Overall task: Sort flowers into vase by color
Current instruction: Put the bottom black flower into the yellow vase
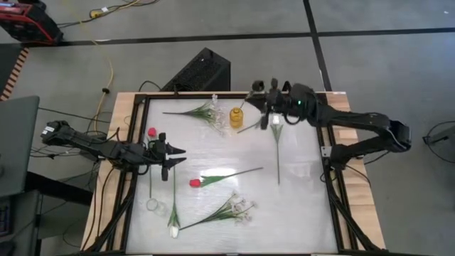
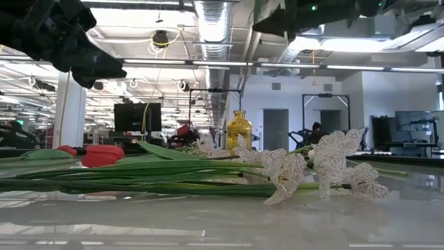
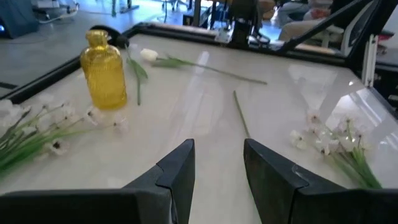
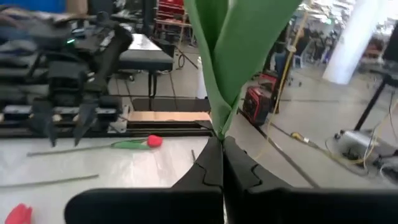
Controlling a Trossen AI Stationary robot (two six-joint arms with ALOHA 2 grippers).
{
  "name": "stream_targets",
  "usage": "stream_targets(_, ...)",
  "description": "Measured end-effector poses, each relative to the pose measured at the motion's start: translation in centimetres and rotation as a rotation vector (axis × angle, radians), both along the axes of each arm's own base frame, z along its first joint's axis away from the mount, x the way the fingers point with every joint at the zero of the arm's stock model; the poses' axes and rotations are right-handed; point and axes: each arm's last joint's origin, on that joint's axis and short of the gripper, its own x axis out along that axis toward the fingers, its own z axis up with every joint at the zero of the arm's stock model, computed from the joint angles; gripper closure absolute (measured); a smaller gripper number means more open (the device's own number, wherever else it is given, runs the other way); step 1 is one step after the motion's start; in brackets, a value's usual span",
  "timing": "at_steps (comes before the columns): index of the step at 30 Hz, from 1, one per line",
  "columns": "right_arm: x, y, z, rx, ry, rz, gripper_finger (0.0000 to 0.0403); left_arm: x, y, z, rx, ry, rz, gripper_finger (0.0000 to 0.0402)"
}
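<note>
My right gripper [image 1: 259,97] hovers by the far edge, just right of the yellow glass vase [image 1: 236,116], and is shut on a green stem with leaves [image 4: 239,43]. The bloom of that flower is hidden. A white tulip [image 3: 149,55] lies flat on the table beside the vase [image 3: 104,71]. My left gripper [image 3: 217,149] is open and empty above the table's left side [image 1: 181,156]. Flat on the table lie two red tulips [image 1: 194,183] [image 1: 151,131], another white tulip [image 1: 173,229] and two white sprays [image 1: 238,208] [image 1: 206,114]. My right gripper pinches the flower's green leaves and stem [image 4: 219,127] between its two shut fingers, coming from the table's right. The greenery sticks out past the fingertips toward the vase mouth [image 1: 247,102], lifted off the table. Whether its end touches the vase, I cannot tell.
A clear glass [image 1: 153,205] stands near the left edge, close to a red tulip's stem. A black frame [image 1: 138,128] rims the table. A black box [image 1: 199,71] sits beyond the far edge. The tabletop between the long stems, around [image 1: 306,206], is bare.
</note>
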Motion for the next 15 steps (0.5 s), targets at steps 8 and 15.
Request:
stream_targets(8,1.2,-2.9,-2.1,0.054,0.009,-0.028,0.0384,0.0,0.0,-0.1,0.02,0.017,0.005,0.0275)
stream_targets(15,2.2,-3.7,-3.4,0.058,0.019,-0.034,0.0384,-0.2,0.1,-0.6,0.029,0.069,0.007,0.0275)
